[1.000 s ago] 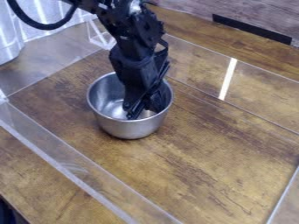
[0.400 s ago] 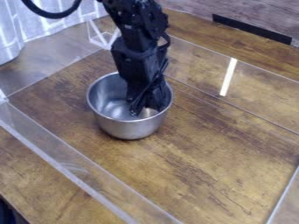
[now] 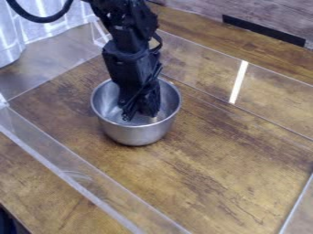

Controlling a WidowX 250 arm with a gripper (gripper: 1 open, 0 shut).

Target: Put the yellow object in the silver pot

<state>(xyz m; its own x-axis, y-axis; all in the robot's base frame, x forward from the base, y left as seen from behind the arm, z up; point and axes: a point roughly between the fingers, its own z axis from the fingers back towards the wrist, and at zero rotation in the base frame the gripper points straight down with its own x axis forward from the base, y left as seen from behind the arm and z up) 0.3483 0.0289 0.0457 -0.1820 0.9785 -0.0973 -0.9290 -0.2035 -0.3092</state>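
I have the black gripper's fingertips (image 3: 132, 111) down inside the silver pot (image 3: 137, 117); from here I can't tell whether they stand wide, narrow or around something. I can't make out the yellow object in the pot's shaded, shiny hollow or elsewhere. The pot sits upright on the wooden table (image 3: 221, 169), left of a white strip (image 3: 239, 82).

pot (image 3: 134, 132) interior: partly hidden by arm (image 3: 130, 53) | jaws (image 3: 137, 108): tips unclear | arm top: cut off
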